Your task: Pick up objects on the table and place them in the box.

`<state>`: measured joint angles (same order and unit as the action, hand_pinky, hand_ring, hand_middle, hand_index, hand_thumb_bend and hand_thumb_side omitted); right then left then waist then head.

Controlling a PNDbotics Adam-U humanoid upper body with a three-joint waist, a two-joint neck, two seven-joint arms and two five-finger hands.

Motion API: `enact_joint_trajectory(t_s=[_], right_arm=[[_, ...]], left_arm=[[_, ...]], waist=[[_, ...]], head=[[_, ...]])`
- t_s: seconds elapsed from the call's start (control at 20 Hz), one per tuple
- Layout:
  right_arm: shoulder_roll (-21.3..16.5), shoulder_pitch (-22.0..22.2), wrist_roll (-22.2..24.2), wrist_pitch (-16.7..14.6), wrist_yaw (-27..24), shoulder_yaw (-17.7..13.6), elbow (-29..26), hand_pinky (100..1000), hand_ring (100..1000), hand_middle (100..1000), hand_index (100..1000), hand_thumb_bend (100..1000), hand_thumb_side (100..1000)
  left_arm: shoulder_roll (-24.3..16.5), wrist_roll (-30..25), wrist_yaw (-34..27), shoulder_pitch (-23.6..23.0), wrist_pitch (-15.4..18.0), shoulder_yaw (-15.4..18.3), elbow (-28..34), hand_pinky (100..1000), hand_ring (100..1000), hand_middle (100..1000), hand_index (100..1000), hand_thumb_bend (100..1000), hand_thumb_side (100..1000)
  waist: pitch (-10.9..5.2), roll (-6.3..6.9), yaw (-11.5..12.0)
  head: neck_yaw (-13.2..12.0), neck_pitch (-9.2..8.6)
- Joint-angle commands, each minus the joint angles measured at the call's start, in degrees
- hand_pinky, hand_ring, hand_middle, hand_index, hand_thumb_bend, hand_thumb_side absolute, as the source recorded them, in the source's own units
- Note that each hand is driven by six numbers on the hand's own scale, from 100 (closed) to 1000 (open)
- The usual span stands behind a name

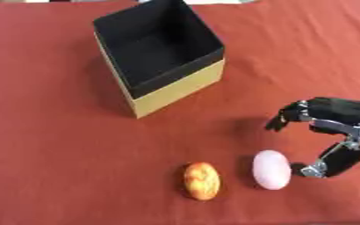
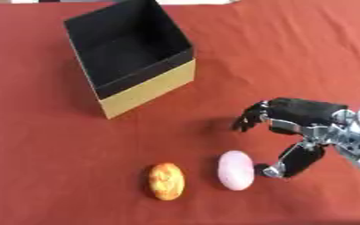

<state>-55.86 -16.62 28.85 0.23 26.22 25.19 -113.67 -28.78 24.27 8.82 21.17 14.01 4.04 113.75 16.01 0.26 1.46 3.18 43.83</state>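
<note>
Near the table's [image 1: 52, 145] front edge, the right hand [image 2: 302, 121], fingers spread and holding nothing, hangs just beside the pink egg [image 1: 271, 169], likely about to close on it and carry it past the orange egg [image 1: 201, 180] to the open box [image 1: 158, 52].

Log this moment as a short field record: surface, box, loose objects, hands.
surface: red cloth
box: black inside, tan outer wall, open top, nothing seen inside
orange object: oval, on the cloth, nearer than the box
pink object: oval, right of the orange one, apart from it
right hand: fingers curved, beside the pink object, holding nothing
left hand: not in view
</note>
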Motion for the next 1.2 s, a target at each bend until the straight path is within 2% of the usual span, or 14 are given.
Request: enact_joint_trajectory(t_s=[0.05, 0.3, 0.7, 0.95, 1.2], right_arm=[[-0.52, -0.26, -0.36, 0.06, 1.1, 0.13, -0.92, 776, 687, 607, 805, 403, 186], [-0.49, -0.19, -1.41, -0.35, 1.08, 0.24, -0.92, 777, 695, 623, 807, 391, 148], [-3.78, -0.4, -0.14, -1.3, -2.53, -2.95, -0.92, 784, 702, 636, 810, 395, 158], [-6.49, -0.54, 1.09, -2.24, -5.82, -4.24, -0.92, 792, 715, 664, 820, 369, 178], [-7.37, -0.39, 1.18, -2.64, -9.09, -4.89, -0.92, 791, 718, 670, 829, 367, 197]], left_arm=[[-1.15, -0.3, 0.1, 0.42, 0.01, 0.04, 0.84, 625, 929, 783, 863, 100, 398], [-1.17, -0.5, 0.22, 0.26, -0.06, 0.09, 0.84, 625, 930, 784, 863, 100, 397], [-1.48, -0.77, 0.61, -0.18, -0.22, 0.23, 0.84, 627, 929, 784, 863, 100, 389], [-1.65, -0.89, 0.79, -0.77, -0.36, 0.28, 0.84, 628, 927, 784, 864, 100, 376], [-1.83, -1.0, 0.88, -1.37, -0.53, 0.27, 0.84, 629, 927, 784, 864, 100, 373]], waist=[[-0.98, 0.08, -0.06], [-0.93, 0.06, -0.24], [-1.88, -0.4, -1.05], [-3.25, -0.87, -1.64], [-4.33, -1.27, -2.13]], head=[[0.21, 0.29], [0.14, 0.29], [-0.4, 0.29], [-0.82, 0.29], [-1.21, 0.29]])
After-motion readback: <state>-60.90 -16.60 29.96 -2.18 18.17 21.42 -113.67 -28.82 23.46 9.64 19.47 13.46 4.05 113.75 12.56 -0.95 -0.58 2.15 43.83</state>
